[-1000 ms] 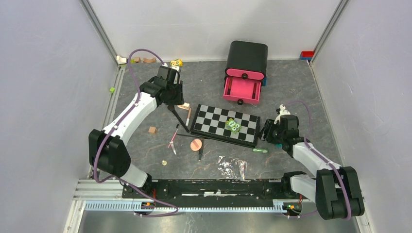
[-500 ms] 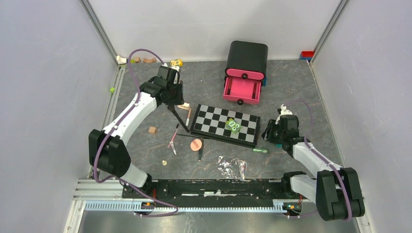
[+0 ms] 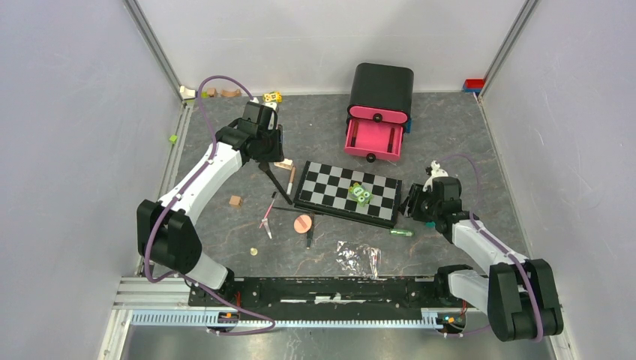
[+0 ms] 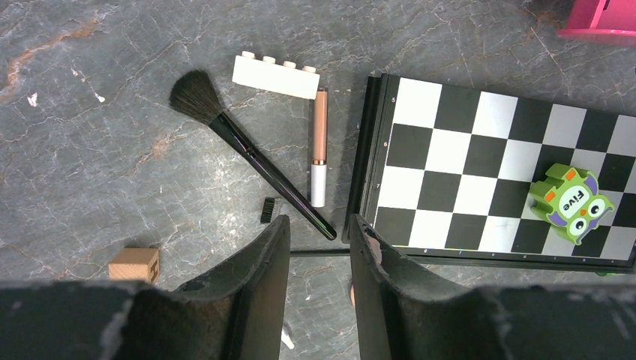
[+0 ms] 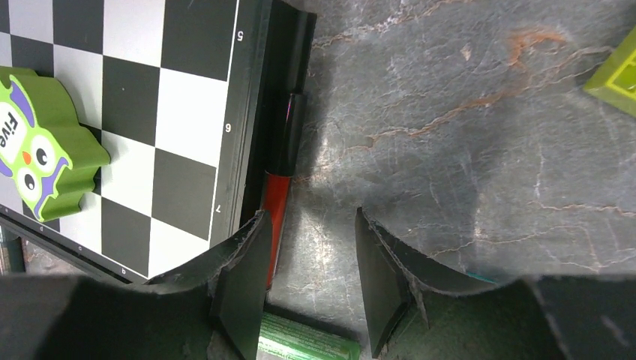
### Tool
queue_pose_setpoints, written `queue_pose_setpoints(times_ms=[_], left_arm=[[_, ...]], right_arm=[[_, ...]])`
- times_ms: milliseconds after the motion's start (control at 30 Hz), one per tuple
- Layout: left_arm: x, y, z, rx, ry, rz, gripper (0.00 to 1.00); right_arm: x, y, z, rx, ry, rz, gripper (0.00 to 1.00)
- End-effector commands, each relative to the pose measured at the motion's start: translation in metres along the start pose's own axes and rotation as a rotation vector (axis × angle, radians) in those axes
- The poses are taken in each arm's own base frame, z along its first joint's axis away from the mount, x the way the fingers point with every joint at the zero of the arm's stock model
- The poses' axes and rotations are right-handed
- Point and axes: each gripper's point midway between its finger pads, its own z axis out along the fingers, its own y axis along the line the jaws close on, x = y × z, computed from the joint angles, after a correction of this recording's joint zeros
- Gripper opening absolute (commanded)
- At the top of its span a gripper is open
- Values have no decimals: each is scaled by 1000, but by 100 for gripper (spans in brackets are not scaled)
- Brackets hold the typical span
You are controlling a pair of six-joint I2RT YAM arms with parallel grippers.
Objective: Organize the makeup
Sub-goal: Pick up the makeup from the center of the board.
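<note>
Both hands are released and empty. Your left hand point(image 4: 317, 225) hangs over the tail of the black brush point(image 4: 247, 154). Your right hand point(image 5: 309, 217) hangs over a red-and-black stick point(image 5: 279, 169) lying tight against the chequered board point(image 5: 187, 112), with the green tube point(image 5: 307, 346) just nearer you. For the stick, I judge you should shift toward the board and slip one finger into that thin seam, or drag the stick clear first, since a careless close may catch the board's edge. Only the right wrist view shows that stick. The overhead view shows the open pink drawer point(image 3: 373, 139) and the peach puff point(image 3: 303, 223) on the tabletop point(image 3: 450, 135).
</note>
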Motion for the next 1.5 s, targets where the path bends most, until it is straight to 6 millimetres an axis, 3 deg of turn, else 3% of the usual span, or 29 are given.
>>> queue_pose_setpoints(times_ms=[0,200,500,733,1133,1267,1467], left_arm=[[-8,1,1,5,-27,59,42],[-8,1,2,6,-25,58,42],[-6,0,4,9,-12,60,42],[-6,0,4,5,-8,62,41],[-5,-1,5,13,-4,59,41],[-6,-2,5,16,-5,60,41],[-6,-1,3,11,-9,61,41]], right_arm=[[-3,9,3,-53,-8,3,51],[-4,13,6,-74,-18,-1,54],[20,-28,12,126,45,-1,45],[19,-36,9,176,32,1,38],[-31,-27,-17,196,-155,2,39],[-33,-6,-12,82,-139,-7,47],[-20,-2,1,45,-81,6,50]])
